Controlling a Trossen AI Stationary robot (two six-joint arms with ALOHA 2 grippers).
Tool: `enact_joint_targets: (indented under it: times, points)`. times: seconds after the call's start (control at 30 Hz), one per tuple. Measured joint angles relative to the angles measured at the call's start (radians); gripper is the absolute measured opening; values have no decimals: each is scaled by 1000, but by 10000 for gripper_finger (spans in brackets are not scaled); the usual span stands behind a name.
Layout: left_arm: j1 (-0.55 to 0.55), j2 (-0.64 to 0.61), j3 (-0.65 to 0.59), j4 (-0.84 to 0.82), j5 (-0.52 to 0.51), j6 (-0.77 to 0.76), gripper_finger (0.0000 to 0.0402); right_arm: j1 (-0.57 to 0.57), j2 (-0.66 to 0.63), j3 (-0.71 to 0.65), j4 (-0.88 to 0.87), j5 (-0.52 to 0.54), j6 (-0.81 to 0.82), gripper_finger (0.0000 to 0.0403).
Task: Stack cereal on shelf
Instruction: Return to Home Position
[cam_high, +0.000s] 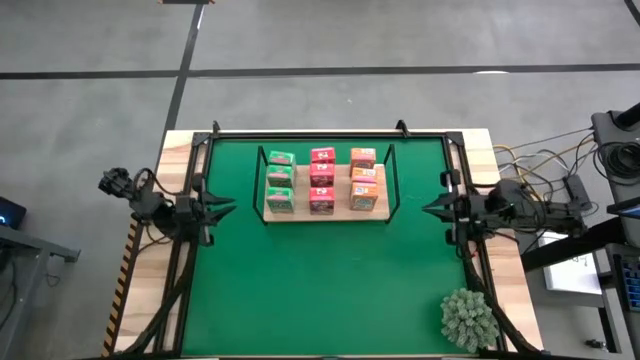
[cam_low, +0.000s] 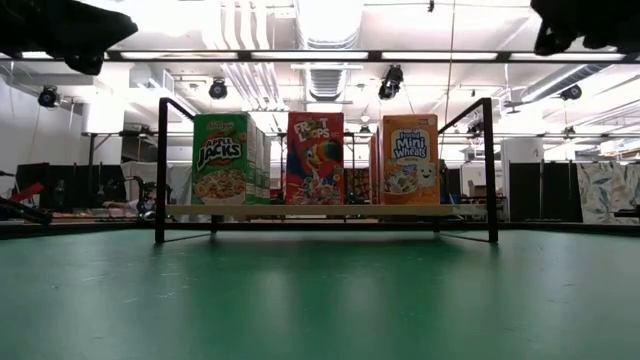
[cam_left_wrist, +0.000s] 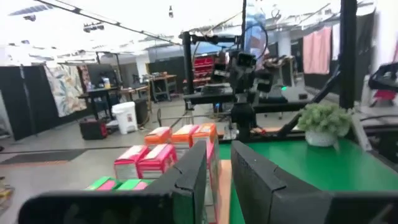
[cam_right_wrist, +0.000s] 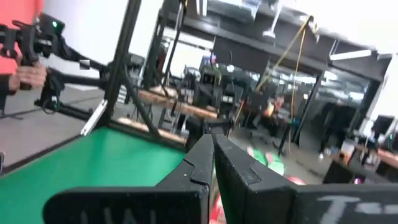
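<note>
From above, the shelf (cam_high: 302, 186) lies on the green mat (cam_high: 320, 290) and holds all nine boxes in three rows, each three deep. The green cereal boxes (cam_high: 280, 179) are at its left end, the pink-red cereal boxes (cam_high: 321, 177) in its middle, and the orange cereal boxes (cam_high: 365, 176) at its right end. The left gripper (cam_high: 232, 209) hangs well off the shelf's left end, pointing toward it, and the right gripper (cam_high: 428, 208) mirrors it off the right end. A spiky plant (cam_high: 468, 318) stands well in front of the shelf's right end. Level with the table, the shelf (cam_low: 320, 211) carries the front box of each row upright and side by side, printed faces outward. They stand green (cam_low: 220, 158), pink-red (cam_low: 315, 158) and orange (cam_low: 410, 158) between the black wire frame (cam_low: 160, 170) at its ends. In the left wrist view, the left gripper (cam_left_wrist: 219, 148) has its fingers a little apart with nothing between them, and the box tops on the shelf show past them. In the right wrist view, the right gripper (cam_right_wrist: 211, 138) has its fingers pressed together and empty, and the shelf's boxes show only as a blur.
</note>
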Motion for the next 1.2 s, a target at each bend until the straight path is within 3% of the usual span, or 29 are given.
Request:
enact_joint_targets:
  times: [0.23, 0.6, 0.77, 1.07, 1.2]
  points:
    - [0, 0, -29, -48, 74, -143, 56, 0, -73, -37, -97, -2, 35, 9]
    - [1, 17, -184, 88, 65, -226, 56, 0, -59, -212, 52, -17, 61, 9]
    - [1, 25, -185, 80, 56, -163, 56, -3, -54, -212, 42, 33, 41, 9]
    - [1, 26, -185, 73, -131, -200, 56, -6, -53, -213, 38, 246, 30, 9]
    - [1, 26, -185, 73, -162, -185, 56, -6, -52, -213, 37, 310, -7, 9]
